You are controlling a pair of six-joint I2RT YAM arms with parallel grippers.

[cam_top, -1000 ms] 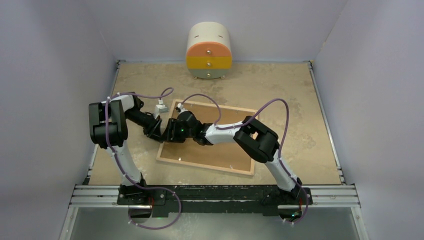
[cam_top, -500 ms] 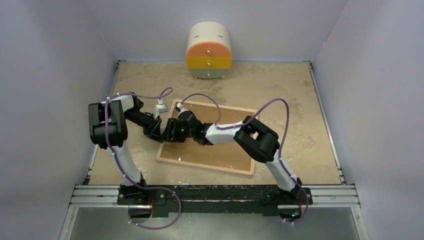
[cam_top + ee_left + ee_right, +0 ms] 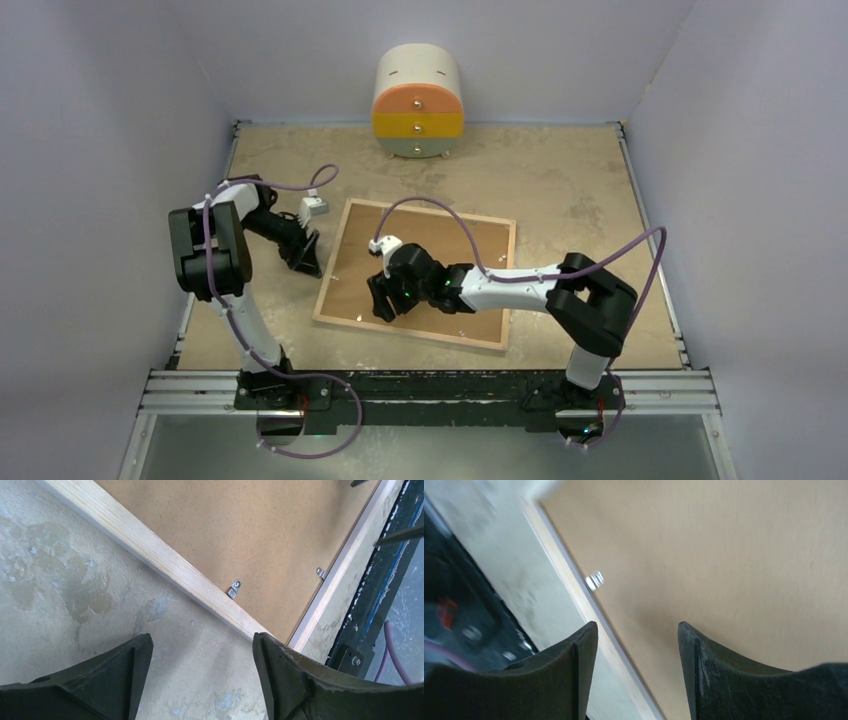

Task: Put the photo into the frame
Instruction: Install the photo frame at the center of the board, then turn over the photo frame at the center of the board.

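Observation:
The frame [image 3: 420,334] lies face down mid-table, its light wood rim around the brown backing board [image 3: 470,245]. The photo is hidden from every view. My left gripper [image 3: 305,258] hangs just left of the frame's left rim [image 3: 165,562]. In its wrist view the left gripper [image 3: 202,645] stands open over bare tabletop, with a metal tab [image 3: 234,589] on the rim ahead. My right gripper [image 3: 383,300] hovers over the near-left part of the backing board [image 3: 724,555]. The right gripper [image 3: 638,630] is open and empty there, beside the rim [image 3: 574,595] and a blurred tab [image 3: 594,580].
A small round drawer cabinet [image 3: 418,100] with orange, yellow and grey fronts stands at the back wall. Walls close in the table on the left, right and far sides. The arms' mounting rail [image 3: 430,385] runs along the near edge.
My left gripper opened and barely moved, staying just left of the frame. The right arm swung from the frame's far-left area to its near-left part, its jaws widening a little.

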